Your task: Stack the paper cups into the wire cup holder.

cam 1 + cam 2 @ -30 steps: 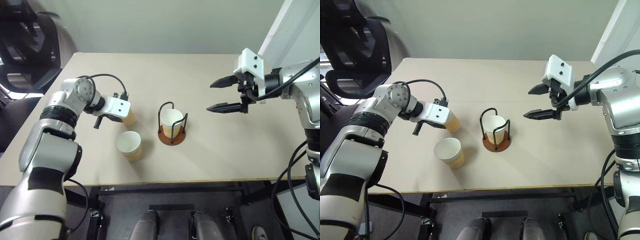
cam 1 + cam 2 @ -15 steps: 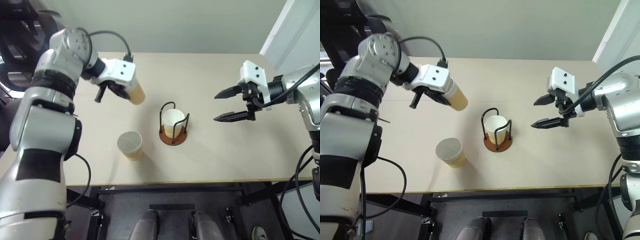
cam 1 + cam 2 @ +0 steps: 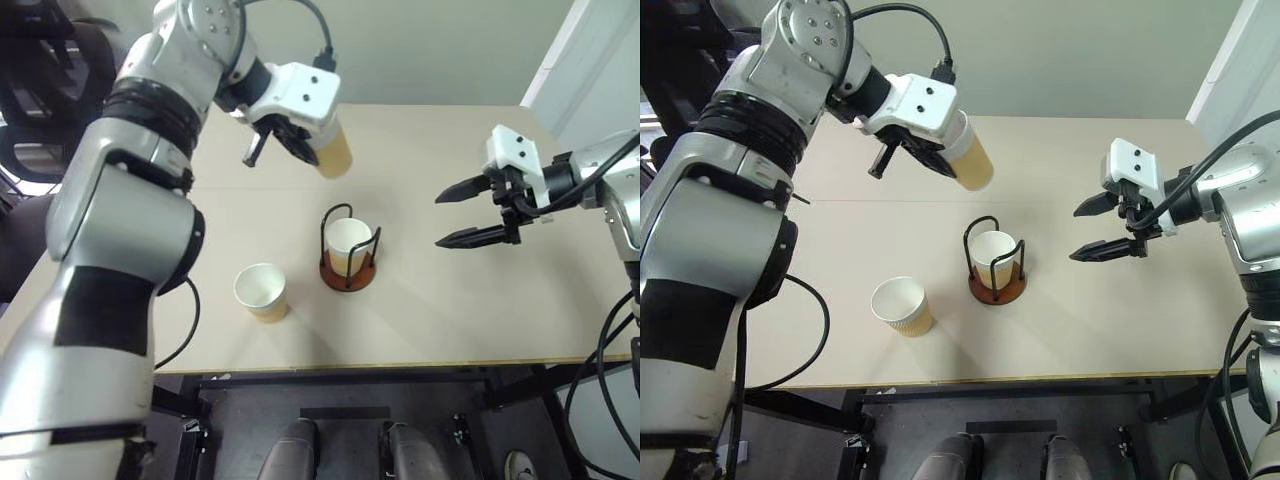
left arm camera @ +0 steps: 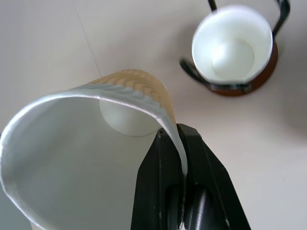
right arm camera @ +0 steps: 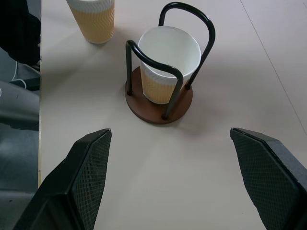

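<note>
On the table (image 3: 440, 330), the nearest thing is 1 loose paper cup (image 3: 260, 291), upright close to the front edge, at about 8 o'clock from the wire cup holder (image 3: 347, 268). The holder stands near the table's middle with a 2nd cup (image 3: 346, 243) seated upright inside its black wire loops.

At 3 o'clock from the holder, well apart from it, the right gripper (image 3: 474, 213) hangs above the table with its 2 fingers spread wide and nothing between them; bare tabletop lies under it out to the right edge.

At 12 o'clock from the holder, raised above the table, the left gripper (image 3: 908, 152) is clamped on the rim wall of a 3rd cup (image 3: 968, 157). In the left wrist view, 1 black finger (image 4: 158, 191) lies inside the rim and the other outside. This cup is tilted, base pointing down toward the holder. Behind it, open tabletop runs to the far edge.
</note>
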Controlling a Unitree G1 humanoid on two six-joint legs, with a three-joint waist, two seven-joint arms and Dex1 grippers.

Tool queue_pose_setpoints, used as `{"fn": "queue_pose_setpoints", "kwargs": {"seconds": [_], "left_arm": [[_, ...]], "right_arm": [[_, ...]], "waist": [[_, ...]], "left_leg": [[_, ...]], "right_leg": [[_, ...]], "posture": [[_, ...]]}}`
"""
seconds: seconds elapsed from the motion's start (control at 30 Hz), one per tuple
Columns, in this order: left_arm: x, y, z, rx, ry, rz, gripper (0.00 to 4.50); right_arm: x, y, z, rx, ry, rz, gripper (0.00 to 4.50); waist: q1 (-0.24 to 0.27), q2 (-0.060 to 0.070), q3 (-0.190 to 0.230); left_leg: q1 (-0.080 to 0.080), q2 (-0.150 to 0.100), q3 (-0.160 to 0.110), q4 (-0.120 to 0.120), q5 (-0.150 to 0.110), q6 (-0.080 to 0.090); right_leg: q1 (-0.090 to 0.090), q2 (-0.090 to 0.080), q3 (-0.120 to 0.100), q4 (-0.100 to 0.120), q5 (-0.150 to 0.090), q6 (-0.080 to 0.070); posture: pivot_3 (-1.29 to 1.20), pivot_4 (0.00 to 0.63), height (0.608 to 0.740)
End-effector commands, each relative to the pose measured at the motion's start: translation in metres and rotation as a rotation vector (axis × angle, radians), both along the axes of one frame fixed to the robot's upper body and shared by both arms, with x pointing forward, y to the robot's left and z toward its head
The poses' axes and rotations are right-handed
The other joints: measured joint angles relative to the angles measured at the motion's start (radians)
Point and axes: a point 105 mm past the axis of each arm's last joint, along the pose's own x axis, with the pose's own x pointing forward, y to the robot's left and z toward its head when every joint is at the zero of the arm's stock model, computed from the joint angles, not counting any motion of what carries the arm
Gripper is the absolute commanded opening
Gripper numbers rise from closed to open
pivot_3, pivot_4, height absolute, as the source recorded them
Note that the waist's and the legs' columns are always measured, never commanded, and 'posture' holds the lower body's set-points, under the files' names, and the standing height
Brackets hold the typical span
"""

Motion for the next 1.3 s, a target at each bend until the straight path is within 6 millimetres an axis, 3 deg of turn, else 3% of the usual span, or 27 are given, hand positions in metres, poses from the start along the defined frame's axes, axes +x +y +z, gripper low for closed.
{"fn": "queue_pose_setpoints", "kwargs": {"seconds": [0.03, 0.37, 0.77, 1.1, 1.3], "left_arm": [[-0.012, -0.019, 0.022, -0.019, -0.024, -0.074, 0.02], [-0.025, -0.033, 0.011, 0.038, 0.032, -0.156, 0.02], [-0.034, -0.015, -0.022, 0.208, 0.125, -0.191, 0.02], [-0.034, -0.021, -0.027, 0.214, 0.129, -0.222, 0.02], [-0.039, -0.032, -0.015, 0.200, 0.101, -0.255, 0.02]], "right_arm": [[-0.004, -0.004, 0.011, -0.017, -0.038, 0.004, 4.03], [-0.006, -0.007, 0.011, -0.029, -0.026, 0.001, 4.03], [-0.007, -0.004, 0.012, -0.031, -0.029, 0.012, 4.03], [-0.008, -0.005, 0.011, -0.042, -0.039, 0.011, 4.03], [-0.010, -0.006, 0.012, -0.037, -0.036, 0.005, 4.03]], "waist": [[-0.001, 0.000, 0.000], [0.003, 0.001, 0.001], [0.004, 0.002, 0.001], [0.007, 0.002, 0.001], [0.010, 0.002, 0.001]], "left_leg": [[-0.001, 0.002, -0.002, 0.001, 0.000, 0.000], [-0.002, 0.000, 0.003, 0.013, -0.004, 0.004], [-0.001, 0.000, 0.003, 0.017, -0.004, 0.006], [-0.001, -0.001, 0.004, 0.017, -0.004, 0.006], [-0.001, -0.001, 0.004, 0.017, -0.004, 0.006]], "right_leg": [[0.000, -0.002, 0.002, 0.000, 0.000, 0.002], [0.002, 0.001, 0.007, 0.001, 0.003, 0.007], [0.003, 0.000, 0.014, 0.001, 0.006, 0.009], [0.004, 0.000, 0.013, 0.001, 0.006, 0.010], [0.004, 0.000, 0.013, 0.000, 0.006, 0.010]], "posture": [[0.00, 0.150, 0.740], [0.00, 0.150, 0.740], [0.00, 0.150, 0.740], [0.00, 0.150, 0.740], [0.00, 0.150, 0.740]]}}
